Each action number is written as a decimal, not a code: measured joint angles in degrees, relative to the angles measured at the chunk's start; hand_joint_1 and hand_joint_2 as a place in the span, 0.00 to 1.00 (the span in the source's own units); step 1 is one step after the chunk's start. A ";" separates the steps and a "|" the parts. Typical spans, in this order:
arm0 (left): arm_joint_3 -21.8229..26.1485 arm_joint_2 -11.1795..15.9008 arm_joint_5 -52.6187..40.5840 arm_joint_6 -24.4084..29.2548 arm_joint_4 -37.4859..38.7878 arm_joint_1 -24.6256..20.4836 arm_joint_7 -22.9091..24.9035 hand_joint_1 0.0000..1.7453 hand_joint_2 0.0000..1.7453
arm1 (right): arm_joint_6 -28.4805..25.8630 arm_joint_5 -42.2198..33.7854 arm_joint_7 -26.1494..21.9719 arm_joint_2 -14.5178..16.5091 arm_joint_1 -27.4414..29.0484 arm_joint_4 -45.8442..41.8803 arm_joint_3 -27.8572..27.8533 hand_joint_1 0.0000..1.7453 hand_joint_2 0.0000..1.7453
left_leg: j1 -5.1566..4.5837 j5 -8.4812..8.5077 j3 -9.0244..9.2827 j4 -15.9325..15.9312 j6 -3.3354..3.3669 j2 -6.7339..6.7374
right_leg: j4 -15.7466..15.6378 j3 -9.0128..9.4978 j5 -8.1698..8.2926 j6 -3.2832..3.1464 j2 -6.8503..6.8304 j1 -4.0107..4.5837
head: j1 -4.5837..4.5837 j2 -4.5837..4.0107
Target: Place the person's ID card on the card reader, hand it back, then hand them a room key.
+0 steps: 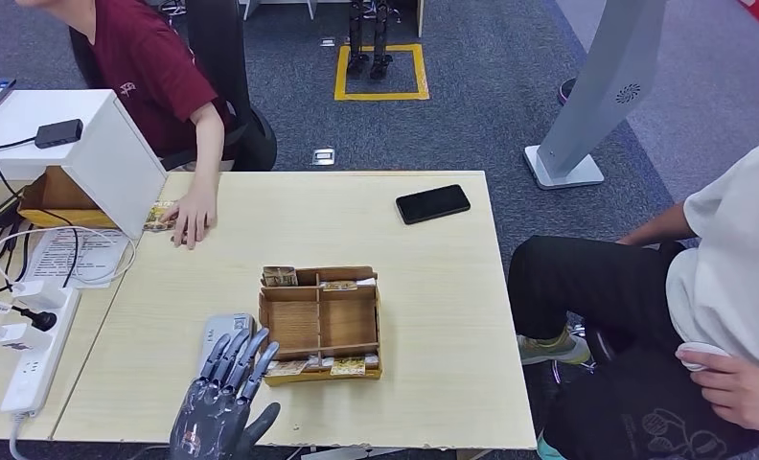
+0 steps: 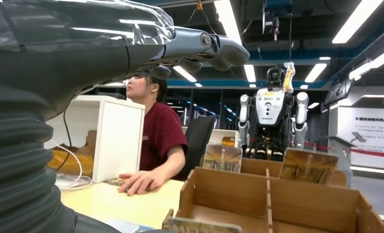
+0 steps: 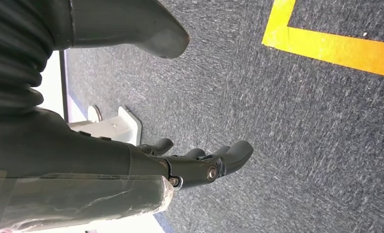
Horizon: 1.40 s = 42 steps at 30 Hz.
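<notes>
We count two people: one in a dark red shirt (image 1: 146, 67) seated at the far left corner of the pale wooden table (image 1: 433, 287), and one in a white top and black trousers (image 1: 730, 278) seated off its right edge. One flat black phone (image 1: 433, 203) lies near the far right corner, well apart from everything else.

One shallow brown wooden tray with dividers (image 1: 320, 323) stands near the table's middle, towards our edge. Small printed cards (image 1: 280, 276) stand along its far side and more lie along its near side (image 1: 347, 365); its large middle compartments look bare. We cannot tell which cards are room keys.

The red-shirted person's hand (image 1: 192, 213) rests flat on the table, just beside a small printed card (image 1: 157, 215) at the foot of a white box (image 1: 88, 144); we cannot tell whether that is the ID card.

Our left hand (image 1: 224, 393) hovers at the near edge, just left of the tray, fingers spread and holding nothing, over a pale grey flat device (image 1: 213, 337). Our right hand (image 3: 200, 162) hangs over grey carpet (image 3: 301, 121), loosely extended and empty.

Open tabletop lies between tray, phone and right edge.
</notes>
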 joint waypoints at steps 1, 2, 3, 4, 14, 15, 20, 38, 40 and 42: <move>-0.16 0.05 0.00 -0.03 0.50 -0.24 0.31 0.00 1.00 | 0.02 0.08 -0.05 0.00 -0.01 0.00 0.00 0.00 1.00 | 0.00 0.00 0.00 0.00 0.00 0.00 | 0.00 0.00 0.00 0.00 0.00 0.00 | -0.01 0.00; -0.28 0.09 0.19 -0.05 1.05 -0.50 0.58 0.00 1.00 | 0.02 0.15 -0.11 0.00 -0.01 0.00 0.00 0.00 1.00 | 0.00 0.00 0.00 0.00 0.00 0.00 | 0.00 0.00 0.00 0.00 0.00 0.00 | -0.01 0.00; -0.37 0.11 0.57 -0.09 1.61 -0.77 0.79 0.00 1.00 | 0.03 0.22 -0.15 0.00 -0.02 0.00 0.00 0.00 1.00 | 0.00 0.00 0.00 0.00 0.00 0.00 | 0.00 0.00 0.00 0.00 0.00 0.00 | 0.00 0.00; -0.44 0.10 1.06 -0.15 2.23 -1.06 1.02 0.00 1.00 | 0.02 0.32 -0.19 0.00 -0.04 0.00 0.00 0.00 1.00 | 0.00 0.00 0.00 0.00 0.00 0.00 | 0.00 0.00 0.00 0.00 0.00 0.00 | 0.00 0.00; -0.46 -0.04 3.33 -0.43 8.17 -2.96 1.89 0.00 1.00 | -0.05 1.02 -0.49 0.00 -0.16 0.00 -0.02 0.00 1.00 | 0.00 0.00 -0.01 0.00 0.00 0.00 | 0.00 0.00 0.00 0.00 0.00 0.00 | 0.00 0.00; -0.46 -0.07 3.46 -0.43 8.50 -3.06 1.86 0.00 1.00 | -0.05 1.04 -0.48 0.00 -0.18 0.00 -0.02 0.00 1.00 | 0.00 0.00 -0.01 0.00 0.00 0.00 | 0.00 0.00 0.00 0.00 0.00 0.00 | 0.00 0.00; -0.46 -0.17 4.04 -0.45 9.47 -3.29 1.61 0.00 1.00 | -0.05 1.07 -0.36 0.00 -0.21 0.00 -0.02 0.00 1.00 | 0.00 0.00 -0.01 0.00 0.00 0.00 | 0.00 -0.01 0.00 0.00 0.00 0.00 | 0.00 0.00; -0.46 -3.41 10.81 -1.26 10.06 -4.31 -4.55 0.00 1.00 | -0.03 1.99 -0.80 0.00 -0.24 0.00 -0.42 0.00 1.00 | 0.00 0.00 0.00 0.00 0.00 0.00 | 0.00 -0.01 0.00 0.00 0.00 0.00 | -0.01 0.00; -0.46 -3.57 10.84 -1.28 10.07 -4.42 -4.55 0.00 1.00 | -0.03 2.01 -0.85 0.00 -0.25 0.00 -0.42 0.00 1.00 | 0.00 0.00 0.00 0.00 0.00 0.00 | 0.00 -0.01 0.00 0.00 0.00 0.00 | -0.01 0.00; -0.46 -3.76 10.84 -1.29 10.16 -4.53 -4.55 0.00 1.00 | -0.03 2.01 -0.86 0.00 -0.25 0.00 -0.42 0.00 1.00 | 0.00 0.00 0.00 0.00 0.00 0.00 | 0.00 -0.01 0.00 0.00 0.00 0.00 | -0.01 0.00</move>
